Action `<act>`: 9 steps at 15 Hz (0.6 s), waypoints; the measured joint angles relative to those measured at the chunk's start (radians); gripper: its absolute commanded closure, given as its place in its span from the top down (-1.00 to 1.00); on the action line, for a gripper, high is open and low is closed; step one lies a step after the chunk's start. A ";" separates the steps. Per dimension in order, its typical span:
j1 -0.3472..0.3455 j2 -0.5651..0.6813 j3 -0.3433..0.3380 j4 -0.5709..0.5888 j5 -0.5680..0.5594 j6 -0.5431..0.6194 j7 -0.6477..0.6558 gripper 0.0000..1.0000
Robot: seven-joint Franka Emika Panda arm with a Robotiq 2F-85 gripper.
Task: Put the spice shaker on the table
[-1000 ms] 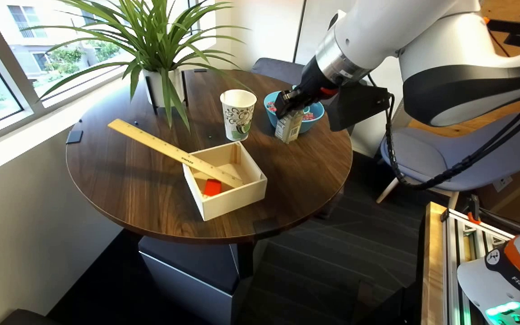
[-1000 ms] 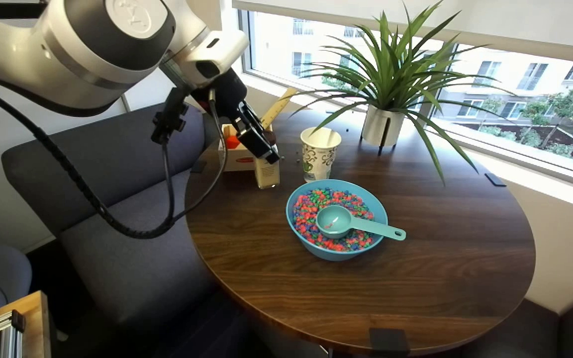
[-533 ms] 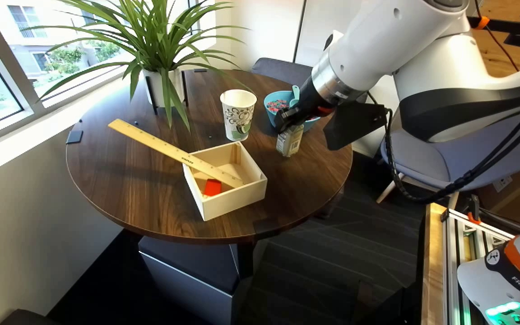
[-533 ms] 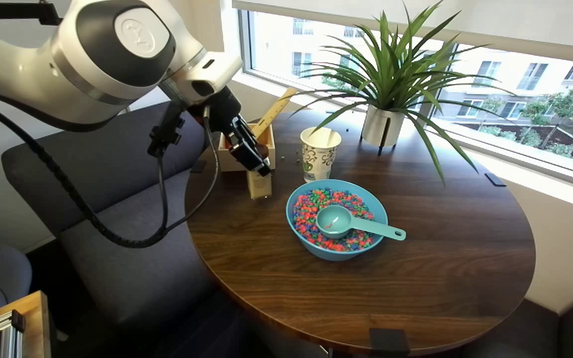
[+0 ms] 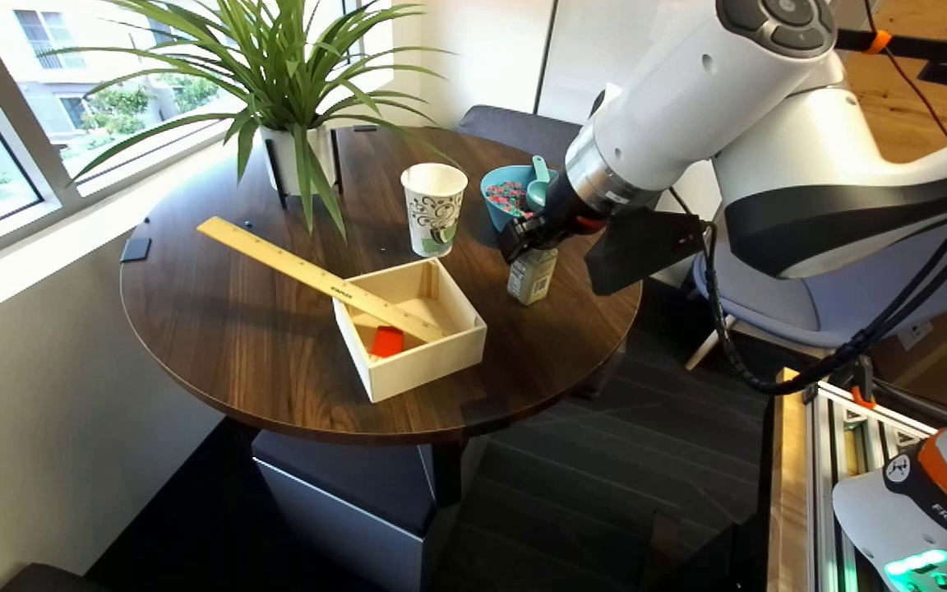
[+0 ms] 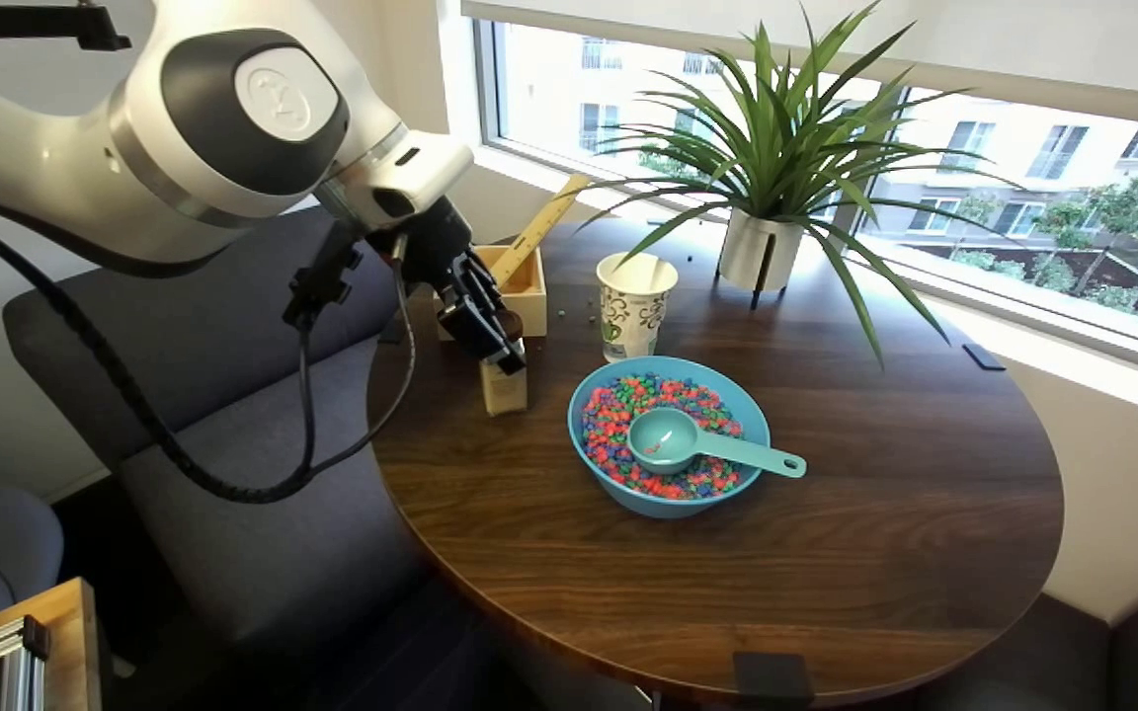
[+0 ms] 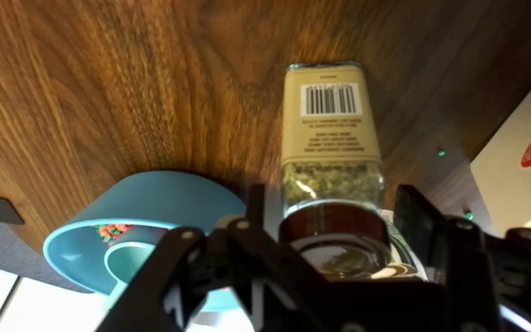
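Note:
The spice shaker (image 5: 533, 284) has a tan label with a barcode, greenish contents and a dark brown cap. It also shows in an exterior view (image 6: 507, 393) and the wrist view (image 7: 330, 124). It looks roughly upright, with its base at the dark brown table (image 5: 235, 329) and no visible gap below. My gripper (image 7: 331, 203) is around the cap, and both fingers stand apart from it with gaps on either side. In both exterior views the gripper (image 5: 520, 242) (image 6: 502, 341) hides part of the cap.
A blue bowl (image 6: 663, 506) with a teal scoop (image 6: 663, 441) is beside the shaker. The paper cup (image 5: 434, 205), the light wooden box (image 5: 428, 372) with a ruler (image 5: 317, 278) and red object (image 5: 387, 341), and a potted plant (image 5: 293, 160) stand on the table.
The arm has moved down and away from the bowl, and the shaker moved along with it, still near the bowl's side. The fingers now stand apart from the cap.

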State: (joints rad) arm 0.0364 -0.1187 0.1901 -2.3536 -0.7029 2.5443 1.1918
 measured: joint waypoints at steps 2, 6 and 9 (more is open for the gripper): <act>0.000 -0.011 -0.001 0.004 0.006 -0.001 0.000 1.00; 0.000 -0.066 -0.010 0.041 0.072 -0.001 -0.017 1.00; 0.000 -0.088 -0.024 0.095 0.176 0.007 -0.141 1.00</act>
State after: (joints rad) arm 0.0365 -0.2068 0.1658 -2.2587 -0.5271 2.5512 1.0504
